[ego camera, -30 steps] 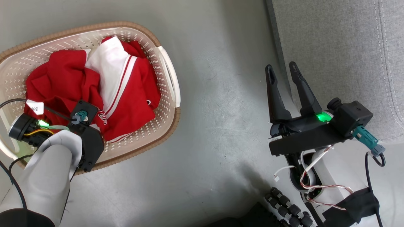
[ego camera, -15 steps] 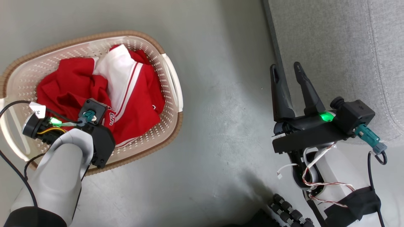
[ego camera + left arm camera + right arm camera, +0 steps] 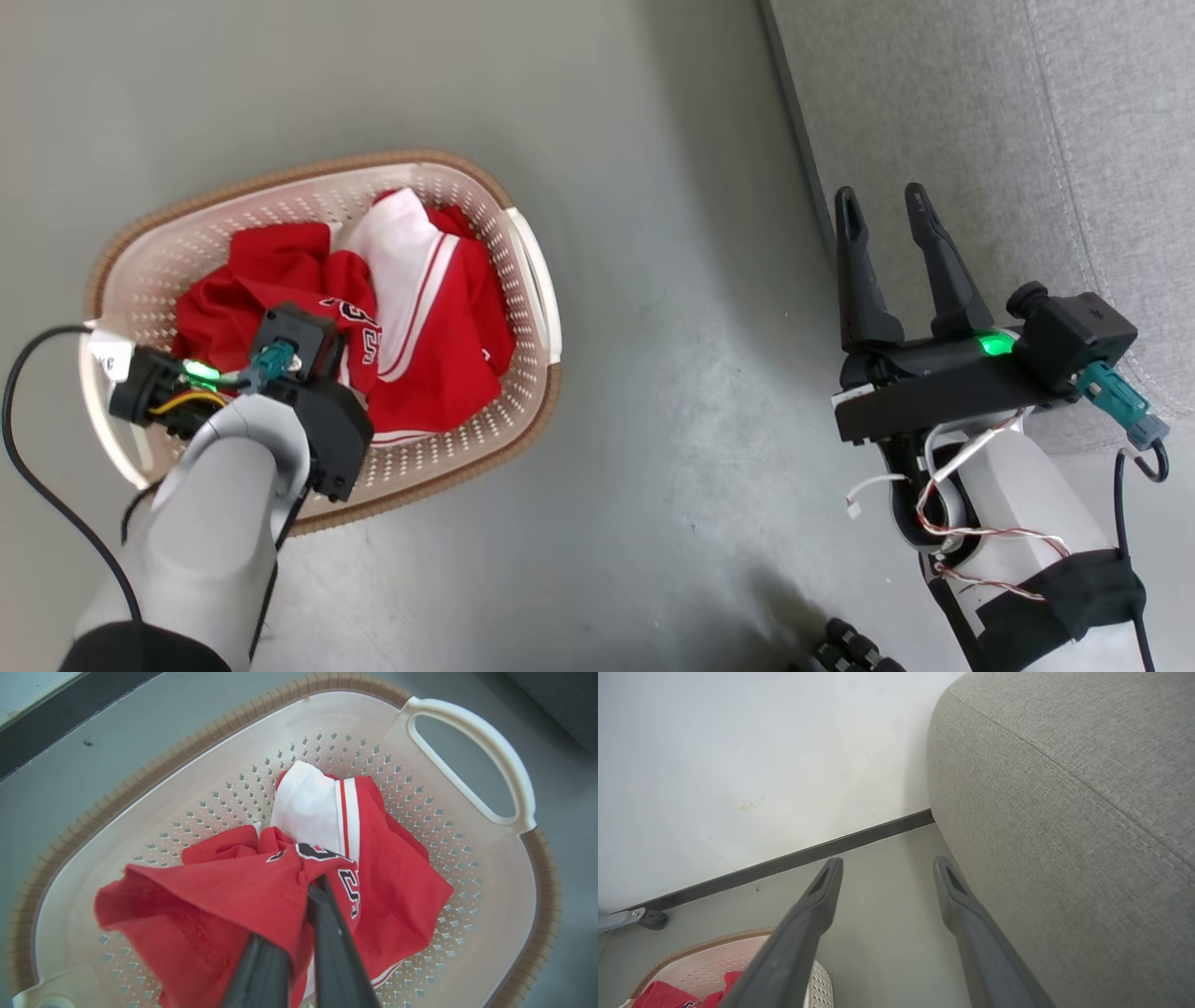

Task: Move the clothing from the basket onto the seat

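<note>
It looks like a living room or a mock-up of one. A grey fabric sofa and a laundry basket of clothes stand on a smooth grey floor, with a plain white wall and dark skirting behind.

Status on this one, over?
Left gripper shut on jersey over basket. Right gripper open, empty, beside seat. Shorts in basket. Only bare floor between basket and seat.

The floor was smooth and grey, with a few faint scuffs and a soft dark shadow. A white wall stood behind it, with a tiny yellowish spot. A dark strip ran along the bottom of the wall. A little wheel sat near that strip.
</note>
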Motion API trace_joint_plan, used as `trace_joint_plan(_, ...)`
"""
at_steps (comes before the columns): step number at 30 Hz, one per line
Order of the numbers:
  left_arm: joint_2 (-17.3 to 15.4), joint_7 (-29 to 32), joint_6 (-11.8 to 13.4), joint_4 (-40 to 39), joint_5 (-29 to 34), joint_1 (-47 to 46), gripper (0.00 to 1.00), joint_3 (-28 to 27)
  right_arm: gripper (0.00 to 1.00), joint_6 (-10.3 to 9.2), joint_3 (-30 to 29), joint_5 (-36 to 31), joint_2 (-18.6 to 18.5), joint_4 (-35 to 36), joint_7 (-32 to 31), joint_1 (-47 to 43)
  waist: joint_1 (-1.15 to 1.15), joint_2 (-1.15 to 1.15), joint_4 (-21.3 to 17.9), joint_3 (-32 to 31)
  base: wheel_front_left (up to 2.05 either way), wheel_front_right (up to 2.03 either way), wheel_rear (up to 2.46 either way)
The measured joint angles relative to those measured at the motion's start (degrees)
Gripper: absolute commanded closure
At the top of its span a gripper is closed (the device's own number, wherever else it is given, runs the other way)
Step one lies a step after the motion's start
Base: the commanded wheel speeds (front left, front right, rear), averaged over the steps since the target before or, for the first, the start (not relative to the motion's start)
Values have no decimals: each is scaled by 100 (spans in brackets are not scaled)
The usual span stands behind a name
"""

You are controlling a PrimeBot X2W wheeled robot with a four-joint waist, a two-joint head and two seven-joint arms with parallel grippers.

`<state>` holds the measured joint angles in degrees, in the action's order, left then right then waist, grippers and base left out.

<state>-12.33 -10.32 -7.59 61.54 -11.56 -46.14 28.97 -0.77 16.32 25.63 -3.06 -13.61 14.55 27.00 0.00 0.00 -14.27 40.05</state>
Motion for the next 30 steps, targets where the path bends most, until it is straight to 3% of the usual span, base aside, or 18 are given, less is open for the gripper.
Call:
trace_joint_plan(17,298,-342,0,-89,-679,610,100,-144,0,386,-482,-171,-56,-414,0,-237,0,0,304,-1010,0,0,0)
trace_joint_plan(30,511,-394,0,-560,-1194,1043,100,-132,0,547,-703,-299,-169,-644,0,-748,-1,0,558,-1960,0,0,0)
